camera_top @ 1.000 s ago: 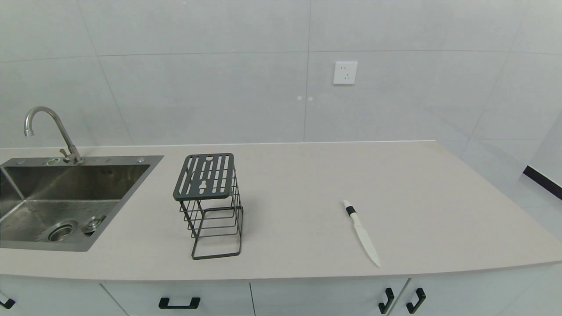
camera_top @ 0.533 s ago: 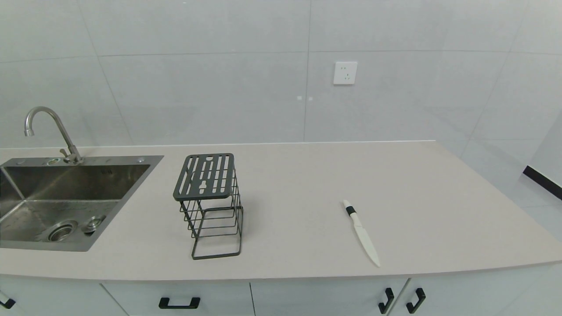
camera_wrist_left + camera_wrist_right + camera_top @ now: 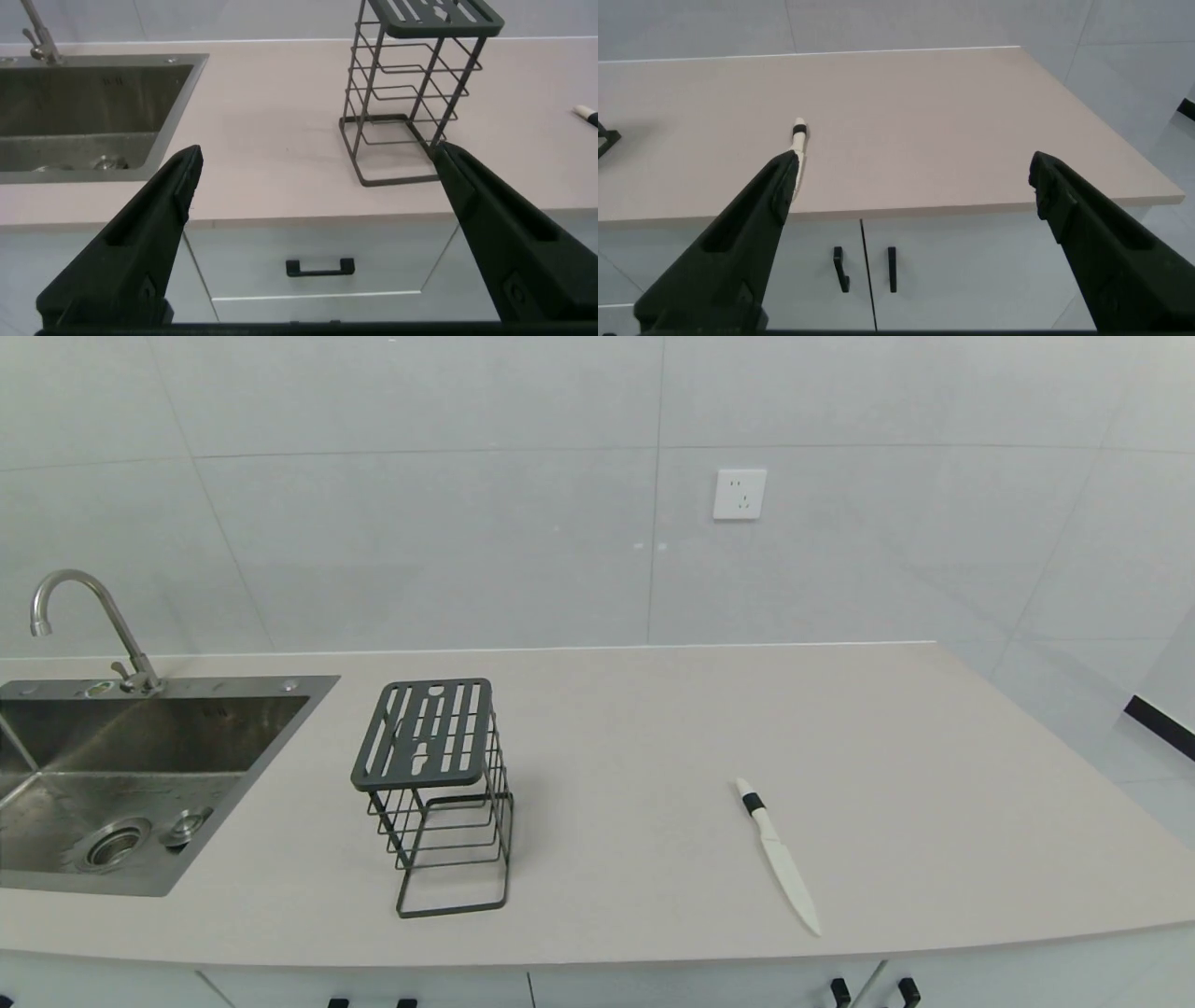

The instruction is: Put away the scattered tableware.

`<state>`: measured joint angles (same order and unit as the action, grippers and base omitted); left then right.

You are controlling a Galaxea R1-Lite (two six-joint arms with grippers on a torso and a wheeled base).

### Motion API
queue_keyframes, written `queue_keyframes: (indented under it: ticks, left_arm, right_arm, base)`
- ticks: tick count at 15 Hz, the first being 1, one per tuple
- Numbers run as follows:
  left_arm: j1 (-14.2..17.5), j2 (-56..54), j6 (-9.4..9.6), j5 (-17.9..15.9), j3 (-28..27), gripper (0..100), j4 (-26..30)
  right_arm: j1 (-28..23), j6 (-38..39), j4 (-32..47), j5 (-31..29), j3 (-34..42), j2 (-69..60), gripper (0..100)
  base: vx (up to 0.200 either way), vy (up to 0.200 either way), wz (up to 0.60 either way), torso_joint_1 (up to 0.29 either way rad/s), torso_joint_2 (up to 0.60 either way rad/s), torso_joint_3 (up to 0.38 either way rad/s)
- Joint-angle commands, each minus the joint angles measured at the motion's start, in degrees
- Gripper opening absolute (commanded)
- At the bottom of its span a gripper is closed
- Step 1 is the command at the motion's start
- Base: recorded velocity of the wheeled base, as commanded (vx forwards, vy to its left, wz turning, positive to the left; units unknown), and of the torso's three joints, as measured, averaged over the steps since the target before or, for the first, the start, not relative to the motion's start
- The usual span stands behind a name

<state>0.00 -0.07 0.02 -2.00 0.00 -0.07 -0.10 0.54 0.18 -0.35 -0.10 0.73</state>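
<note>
White knife (image 3: 777, 854) flat on counter (image 3: 635, 747) (rack (image 3: 420, 777) well apart)

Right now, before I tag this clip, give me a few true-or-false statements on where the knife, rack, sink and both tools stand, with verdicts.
1. The knife lies flat on the counter, to the right of the wire rack. True.
2. The rack's slotted top holds a utensil. False: its slots are empty.
3. The left tool and right tool are both open and hold nothing. True.
4. The sink sits to the right of the rack. False: the sink is on the rack's left.
5. The right tool is gripping the knife. False: it is apart from the knife, which lies untouched on the counter.
</note>
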Motion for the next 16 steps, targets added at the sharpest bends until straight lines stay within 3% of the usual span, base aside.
queue_keyframes:
  ticks: [1,11,16]
  left_arm:
    - [0.00,0.07,-0.20,0.07,0.00,100,-0.01]
    - [0.00,0.07,0.06,-0.02,0.00,100,-0.01]
    - [0.00,0.07,0.33,-0.11,0.00,100,-0.01]
  right_arm:
    - [0.01,-0.01,-0.01,-0.09,0.01,0.06,100]
    - [0.01,-0.01,-0.01,-0.09,0.01,0.06,100]
    - [0.01,-0.01,-0.01,-0.09,0.01,0.06,100]
  base:
    - [0.000,0.000,0.00,0.295,-0.03,0.242]
    - [0.000,0.000,0.00,0.320,-0.09,0.227]
    - [0.000,0.000,0.00,0.078,-0.08,-0.005]
